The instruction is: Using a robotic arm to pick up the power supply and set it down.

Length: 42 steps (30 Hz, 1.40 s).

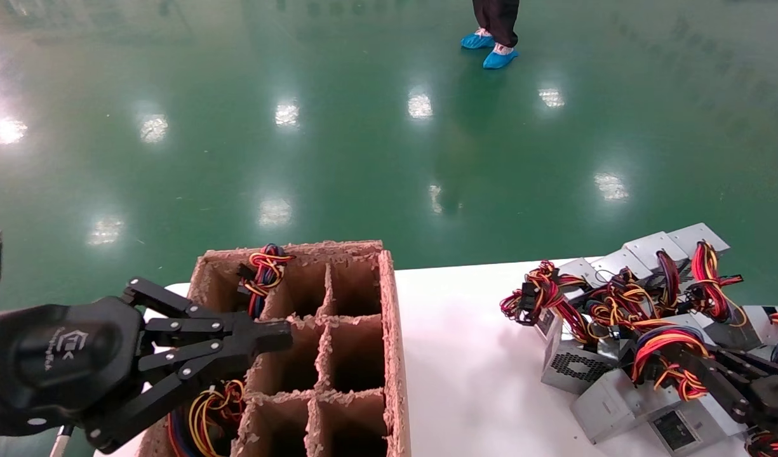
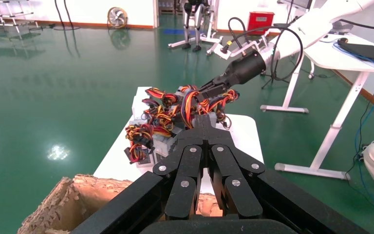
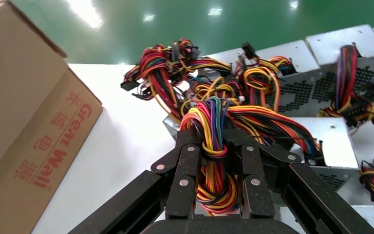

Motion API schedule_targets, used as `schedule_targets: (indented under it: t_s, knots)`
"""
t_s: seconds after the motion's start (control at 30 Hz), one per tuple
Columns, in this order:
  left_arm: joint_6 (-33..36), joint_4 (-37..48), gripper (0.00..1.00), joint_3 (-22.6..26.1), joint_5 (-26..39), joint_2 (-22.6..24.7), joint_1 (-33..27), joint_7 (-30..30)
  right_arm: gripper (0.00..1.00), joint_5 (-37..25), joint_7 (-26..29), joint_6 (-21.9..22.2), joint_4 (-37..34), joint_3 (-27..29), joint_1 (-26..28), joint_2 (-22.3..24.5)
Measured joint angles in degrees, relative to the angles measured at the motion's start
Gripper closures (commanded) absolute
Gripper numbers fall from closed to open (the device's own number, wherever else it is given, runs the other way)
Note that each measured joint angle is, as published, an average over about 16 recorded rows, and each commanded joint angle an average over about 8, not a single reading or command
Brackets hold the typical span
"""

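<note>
Several silver power supplies (image 1: 617,393) with red, yellow and black wires lie heaped on the white table (image 1: 471,368) at the right. My right gripper (image 1: 690,371) reaches into the heap from the near right. In the right wrist view it (image 3: 212,139) is shut on one coiled wire bundle (image 3: 214,122) that runs to a silver vent-grilled power supply (image 3: 328,139). That unit rests among the others. My left gripper (image 1: 281,335) hovers shut and holding nothing over the cardboard box (image 1: 392,330). In the left wrist view its tips (image 2: 205,122) point at the heap, where the white right arm (image 2: 302,29) reaches down.
The brown box has pulp dividers forming open cells; wire bundles (image 1: 265,266) show in its left-hand cells (image 1: 214,406). Bare white table lies between box and heap. A person in blue shoe covers (image 1: 493,51) stands on the green floor beyond. White desks (image 2: 350,53) stand behind.
</note>
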Motion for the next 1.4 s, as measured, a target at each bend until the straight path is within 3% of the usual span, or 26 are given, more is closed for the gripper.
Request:
schedule_targets:
  t_s: [0.97,1.4]
  knots:
    - [0.0,0.0,1.00,0.0,0.0,0.0,0.0,0.0,0.00,-4.6,1.0,-5.7,0.0,1.3,1.7,1.5]
    - [0.0,0.0,1.00,0.0,0.0,0.0,0.0,0.0,0.00,-12.0,4.4,-12.3,-0.6,7.6,3.5,-2.3]
